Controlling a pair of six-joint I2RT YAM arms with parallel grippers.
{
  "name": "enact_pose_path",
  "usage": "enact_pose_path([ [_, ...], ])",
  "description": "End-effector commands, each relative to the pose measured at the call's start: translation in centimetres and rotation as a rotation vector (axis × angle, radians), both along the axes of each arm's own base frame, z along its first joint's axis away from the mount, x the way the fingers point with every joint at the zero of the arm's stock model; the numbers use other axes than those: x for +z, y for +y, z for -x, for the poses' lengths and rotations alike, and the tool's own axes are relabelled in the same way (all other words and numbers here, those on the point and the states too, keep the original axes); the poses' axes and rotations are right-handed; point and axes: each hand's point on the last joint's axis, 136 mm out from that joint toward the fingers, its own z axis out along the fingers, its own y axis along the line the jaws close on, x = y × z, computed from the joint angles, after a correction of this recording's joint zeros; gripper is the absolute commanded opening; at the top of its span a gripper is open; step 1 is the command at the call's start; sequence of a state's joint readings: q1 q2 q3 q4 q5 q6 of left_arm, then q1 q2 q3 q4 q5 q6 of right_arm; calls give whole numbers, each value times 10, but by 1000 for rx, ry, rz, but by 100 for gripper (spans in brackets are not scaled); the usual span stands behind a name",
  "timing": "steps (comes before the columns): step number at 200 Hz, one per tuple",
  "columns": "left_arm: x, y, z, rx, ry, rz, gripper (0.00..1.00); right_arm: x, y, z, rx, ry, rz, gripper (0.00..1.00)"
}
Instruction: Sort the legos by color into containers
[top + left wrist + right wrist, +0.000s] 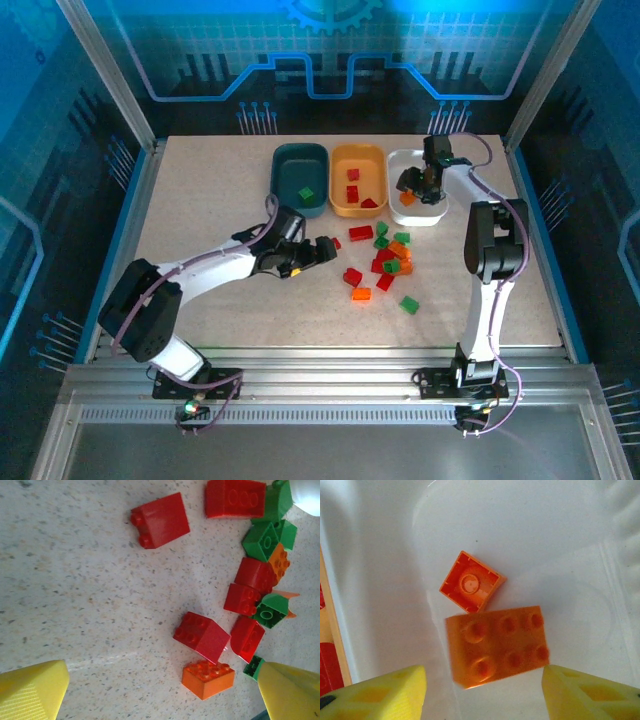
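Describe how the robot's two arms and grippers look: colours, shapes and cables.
The left arm and right arm have white tube-like links, bulky black joints and a thin purple cable looping alongside. The left gripper and right gripper are black, with ridged yellow fingers.

No word, label, brand or number can be read in any of the views. The studs of the larger orange brick [497, 645], which lies just ahead of the right claw [485, 697] between its two fingers, are too blurred to show any letters. On the back wall [200, 50], far beyond both claws, there is a light blue gear drawing [330, 10] with lines like a circuit under it, but no writing stands with it.
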State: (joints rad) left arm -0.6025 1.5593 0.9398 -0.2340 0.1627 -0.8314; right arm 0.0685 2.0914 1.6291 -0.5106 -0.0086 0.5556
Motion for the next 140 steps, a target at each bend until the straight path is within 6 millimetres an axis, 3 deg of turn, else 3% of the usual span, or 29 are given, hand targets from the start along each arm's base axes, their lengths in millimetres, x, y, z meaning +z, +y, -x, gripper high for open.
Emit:
enact_pose_path([
  [1,13,-18,2,-77,-28,1,99,45,-7,6,-7,-74,-2,65],
  [24,17,-29,8,-133,-50,-39,99,78,-5,27,-17,-153,2,65],
  [51,17,-43,16,-204,-68,-91,98,98,-4,67,-23,-216,13,65],
  [80,13,-57,26,-263,-82,-142,98,97,-3,103,-14,-217,-1,65],
  [113,8,-64,28,-281,-101,-169,97,97,13,139,10,-223,-51,63],
  [134,1,-70,29,-333,-114,-235,94,80,9,170,-28,-219,-15,64],
  [140,-2,-73,29,-353,-116,-253,92,66,5,182,-44,-197,-8,63],
])
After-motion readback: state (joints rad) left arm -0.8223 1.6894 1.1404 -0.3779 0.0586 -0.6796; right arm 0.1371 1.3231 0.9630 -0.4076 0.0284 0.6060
